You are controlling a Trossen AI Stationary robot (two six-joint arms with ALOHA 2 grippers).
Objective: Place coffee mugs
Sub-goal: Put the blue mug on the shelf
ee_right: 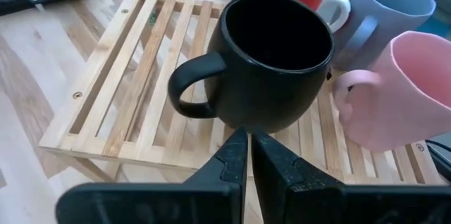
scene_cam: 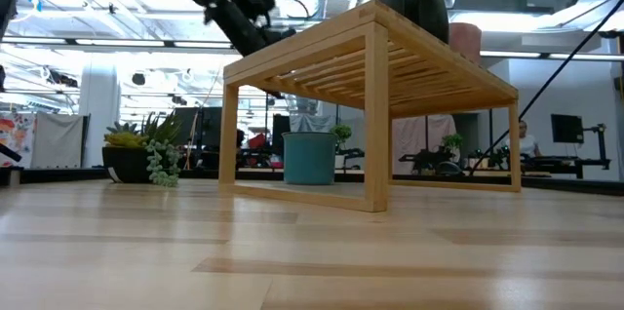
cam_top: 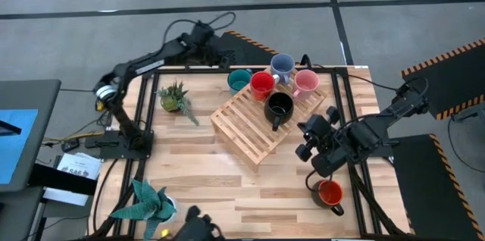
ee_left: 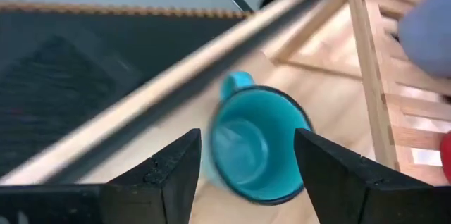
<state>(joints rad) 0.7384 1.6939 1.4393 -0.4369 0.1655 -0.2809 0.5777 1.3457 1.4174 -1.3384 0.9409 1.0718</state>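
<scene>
1. we saw the pale slatted wooden rack (cam_top: 250,131) standing on the light wood-plank table (cam_top: 227,188), set at an angle near the middle; in the low view it rose on legs well above the table top.
2. the left arm reached to the far edge of the table, its left gripper (ee_left: 246,164) spread wide and empty, hanging over the glossy teal handled mug (ee_left: 257,143). that mug stood on the table just beside the rack's far corner, not on it.
3. the right gripper (ee_right: 250,160) sat just off the rack's near side with its fingers pressed together, holding nothing, and pointed at the glossy black handled mug (ee_right: 278,62).
4. four mugs stood on the rack: the black one, the red mug (cam_top: 262,84), the lavender-blue mug (cam_top: 282,65) and the pink mug (cam_top: 306,82), the far three clustered tightly.
5. the orange-red mug with a black handle (cam_top: 330,193) waited on the table near the front right edge.
6. we judged the step in hand to be grasping the teal mug: the fingers should straddle its rim squarely, clear of the small handle, and close firmly, since glossy walls may slip.
7. we judged the lift must clear the rack's edge, and the set-down should use the open slats, away from the red mug.
</scene>
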